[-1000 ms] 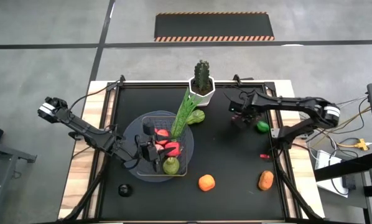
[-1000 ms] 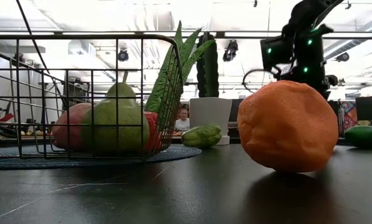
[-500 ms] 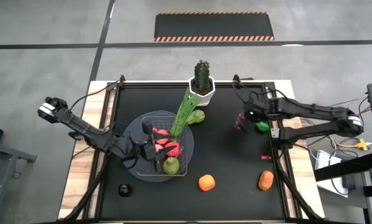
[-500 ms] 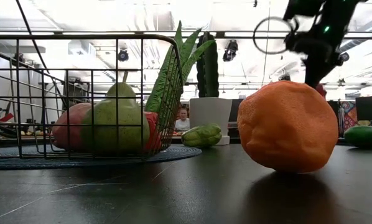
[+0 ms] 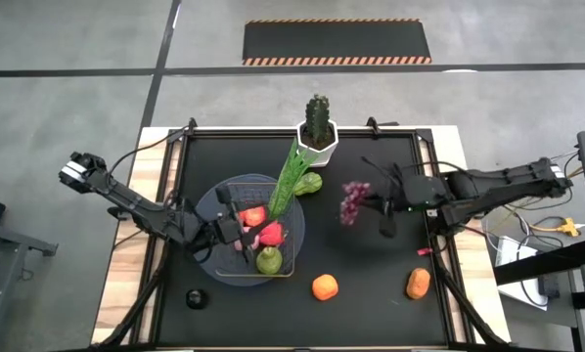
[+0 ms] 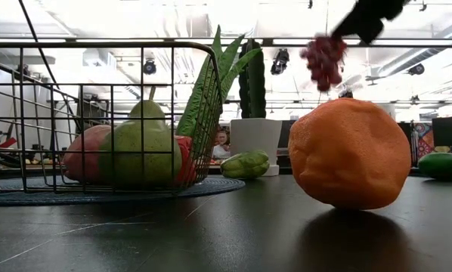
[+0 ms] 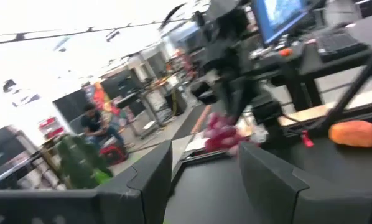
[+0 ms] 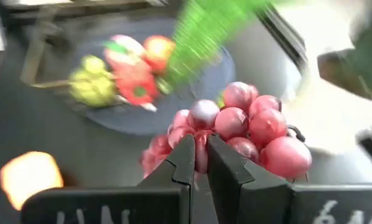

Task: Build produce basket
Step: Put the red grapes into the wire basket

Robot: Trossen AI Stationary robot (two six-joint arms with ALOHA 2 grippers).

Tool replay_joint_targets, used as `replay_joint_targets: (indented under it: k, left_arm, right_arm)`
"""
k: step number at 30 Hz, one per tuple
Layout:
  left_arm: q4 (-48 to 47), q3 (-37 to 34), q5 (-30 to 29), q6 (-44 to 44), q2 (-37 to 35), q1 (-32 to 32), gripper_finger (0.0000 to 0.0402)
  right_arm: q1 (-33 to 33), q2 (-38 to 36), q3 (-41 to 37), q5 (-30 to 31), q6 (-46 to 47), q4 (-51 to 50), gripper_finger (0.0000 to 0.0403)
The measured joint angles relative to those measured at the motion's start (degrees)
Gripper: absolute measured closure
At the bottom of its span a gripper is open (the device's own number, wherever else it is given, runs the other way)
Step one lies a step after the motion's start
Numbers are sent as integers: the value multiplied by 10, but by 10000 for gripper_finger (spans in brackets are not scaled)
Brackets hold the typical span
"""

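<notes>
The wire basket (image 5: 294, 256) stands on a round grey-blue disc at the table's left middle. In it lie red and pink fruits and a green pear (image 5: 269, 260). A long green leafy stalk (image 5: 291, 176) leans over its far rim. My left gripper (image 5: 238, 233) hovers over the basket's left part, open, with nothing between its fingers (image 7: 204, 155). Right of the basket, my right gripper (image 5: 369, 205) is shut on a bunch of purple grapes (image 5: 352, 201), which the low view shows high above the table (image 6: 323, 60). My right gripper pinches the bunch's near end (image 8: 201, 138) between its two fingers. The fingers come from the table's right side, slanting down. The grapes hang beyond and below the fingertips, lifted clear of the table.
A cactus in a white pot (image 5: 317, 132) stands at the far edge, with a green fruit (image 5: 312, 182) in front of it. An orange (image 5: 324, 286) and an orange carrot-like piece (image 5: 418, 283) lie near the front edge. A small red piece (image 5: 422, 251) and a black ball (image 5: 197, 298) lie apart.
My right gripper has risen from the table's right part and swung toward the basket, tipping up from a steep downward point. The grapes have come up with it, lifted clear of the table. My left gripper has tipped upward over the basket.
</notes>
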Motion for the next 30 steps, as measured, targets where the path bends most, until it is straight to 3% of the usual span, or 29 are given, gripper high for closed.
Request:
replay_joint_targets:
  k: [7,18,30]
  left_arm:
    - [18,0,-13,-8,0,-5,234]
    - [17,0,-14,-10,-9,-11,234]
    - [15,0,-14,-10,-12,-19,234]
  right_arm:
    - [62,48,0,2,-133,179,381]
    - [66,164,1,13,-258,401,381]
    - [60,306,1,145,-324,597,381]
